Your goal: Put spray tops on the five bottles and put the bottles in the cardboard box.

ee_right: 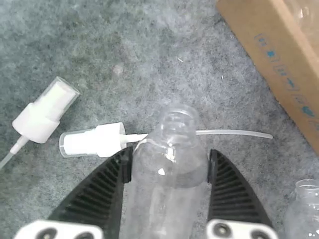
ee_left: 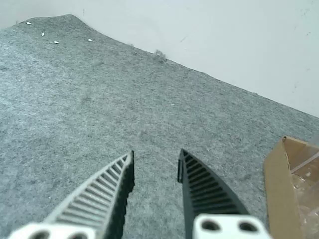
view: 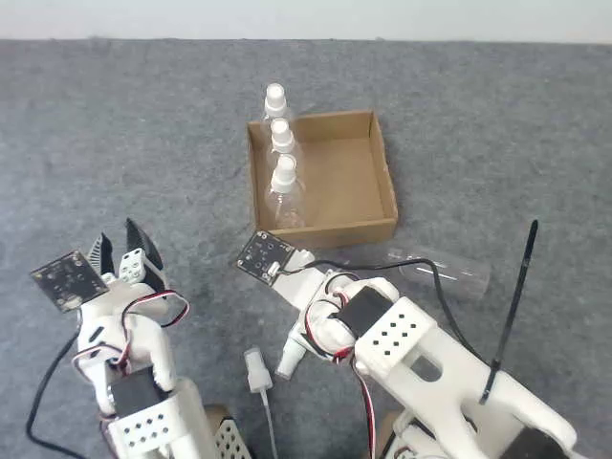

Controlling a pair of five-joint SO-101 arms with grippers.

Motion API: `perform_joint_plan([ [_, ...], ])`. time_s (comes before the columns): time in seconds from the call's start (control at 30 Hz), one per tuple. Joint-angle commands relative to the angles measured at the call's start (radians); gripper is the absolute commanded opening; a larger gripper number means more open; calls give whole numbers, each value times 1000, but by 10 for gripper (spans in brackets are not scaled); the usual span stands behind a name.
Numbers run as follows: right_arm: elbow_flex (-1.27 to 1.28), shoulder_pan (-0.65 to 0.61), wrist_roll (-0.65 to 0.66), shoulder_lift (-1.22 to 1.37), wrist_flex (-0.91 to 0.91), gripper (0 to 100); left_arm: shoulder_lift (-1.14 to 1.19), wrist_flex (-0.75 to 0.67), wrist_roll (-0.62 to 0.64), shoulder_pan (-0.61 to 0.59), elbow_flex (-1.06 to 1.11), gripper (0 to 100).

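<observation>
Right wrist view: the right end effector (ee_right: 169, 154) is squeezed onto a clear bottle (ee_right: 172, 124). One finger is on each side of it. The bottle has no top and its open mouth points away from the fingers. I cannot tell if it sits on the counter (ee_right: 149, 45) or is held just above it.

A spray top (ee_right: 92, 142) lies on its side right by the bottle's neck, and its thin tube runs off behind the bottle. If the bottle moves now, it may bump this top and push it away, or bend the tube. A second spray top (ee_right: 42, 117) lies close by and could get knocked too.

The bottle is smooth and round, so I think it could slip or tip in the grip. Then the small mouth would not line up with the long tube, and the tube would miss the hole.

The left end effector (ee_left: 156, 155) is open and holds nothing. It sits over bare grey counter, well apart from both tops. It has to pick up a small top, and a bad pinch could flick the top away.

In the high view, the cardboard box (view: 387, 182) has three topped bottles (view: 285, 177) in a row by one wall. A lying bottle (view: 449, 273) rests beside the box, near the right arm. It is round, so a nudge from the arm could make it roll.
</observation>
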Motion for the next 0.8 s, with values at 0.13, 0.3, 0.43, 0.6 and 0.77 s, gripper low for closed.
perform_joint_plan([
  [0.13, -68, 12, -121, -36, -8, 166, -12, -32, 2, 0, -13, 137],
  [0.3, -68, 13, -144, -25, -10, 166, -12, -32, 2, 0, -13, 137],
  [0.43, -68, 16, -157, -25, -10, 167, -12, -31, 2, 0, -13, 137],
  [0.6, -66, 15, -267, -24, -18, 224, -12, -31, 2, 0, -13, 137],
  [0.77, -63, 15, -285, 5, -16, 267, -11, -31, 2, 0, -13, 137],
])
